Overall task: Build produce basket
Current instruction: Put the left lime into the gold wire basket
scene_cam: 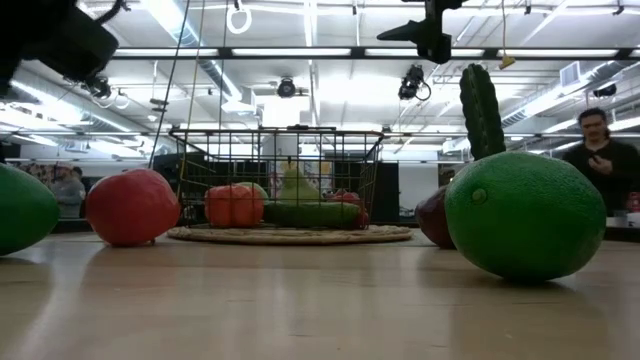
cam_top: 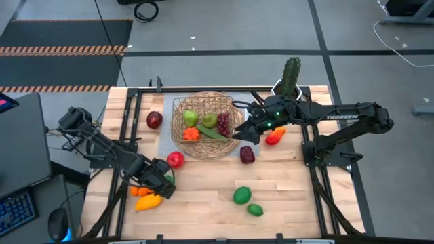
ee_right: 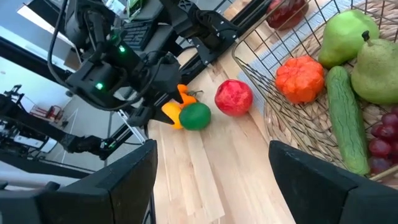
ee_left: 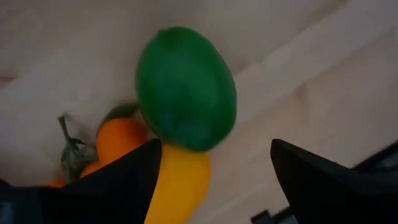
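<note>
The wicker basket (cam_top: 203, 144) stands mid-table and holds two green pears (ee_right: 348, 34), an orange fruit (ee_right: 300, 79), a cucumber (ee_right: 345, 118) and purple grapes (ee_right: 380, 134). My left gripper (cam_top: 166, 181) is open at the near left, over a green lime (ee_left: 185, 87). The lime lies on the table against a yellow mango (ee_left: 177, 186) and oranges (ee_left: 118, 140). Its fingers stand apart short of the lime and touch nothing that shows. My right gripper (cam_top: 244, 132) is open and empty above the basket's right rim, also in its wrist view (ee_right: 211, 180).
A red apple (cam_top: 175, 159) lies by the basket's near-left rim and a dark apple (cam_top: 154, 120) on its left. A plum (cam_top: 247, 154), an orange-red vegetable (cam_top: 274, 135) and two limes (cam_top: 242, 195) lie to the right and near. A cactus pot (cam_top: 290, 76) stands far right. A person (scene_cam: 605, 150) is beyond the table.
</note>
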`<state>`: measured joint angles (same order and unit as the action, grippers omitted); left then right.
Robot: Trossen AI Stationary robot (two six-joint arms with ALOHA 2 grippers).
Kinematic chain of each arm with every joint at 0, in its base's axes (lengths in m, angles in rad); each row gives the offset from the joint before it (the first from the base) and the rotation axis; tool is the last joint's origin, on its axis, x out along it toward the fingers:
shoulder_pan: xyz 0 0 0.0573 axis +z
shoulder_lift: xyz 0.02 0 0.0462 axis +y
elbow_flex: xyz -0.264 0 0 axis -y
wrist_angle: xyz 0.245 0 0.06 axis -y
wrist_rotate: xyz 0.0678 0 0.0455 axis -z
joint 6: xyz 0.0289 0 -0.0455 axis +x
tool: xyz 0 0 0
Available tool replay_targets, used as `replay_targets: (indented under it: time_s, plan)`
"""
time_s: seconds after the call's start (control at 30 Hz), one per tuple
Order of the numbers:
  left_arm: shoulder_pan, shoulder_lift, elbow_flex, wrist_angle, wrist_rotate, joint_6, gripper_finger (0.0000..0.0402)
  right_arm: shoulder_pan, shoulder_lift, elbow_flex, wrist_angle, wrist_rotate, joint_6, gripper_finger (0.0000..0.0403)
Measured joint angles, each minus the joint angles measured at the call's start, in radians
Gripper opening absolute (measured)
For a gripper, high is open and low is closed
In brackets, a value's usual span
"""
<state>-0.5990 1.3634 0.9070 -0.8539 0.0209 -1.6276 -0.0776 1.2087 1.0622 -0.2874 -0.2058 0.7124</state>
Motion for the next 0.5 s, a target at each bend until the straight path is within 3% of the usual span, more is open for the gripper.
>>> replay_targets:
  time_s: [0.5]
  plan:
    - [0.090, 0.149, 0.002, 0.086, 0.047, -0.002, 0.0312, 0.000, 0.000, 0.000, 0.000, 0.001, 0.002, 0.0310]
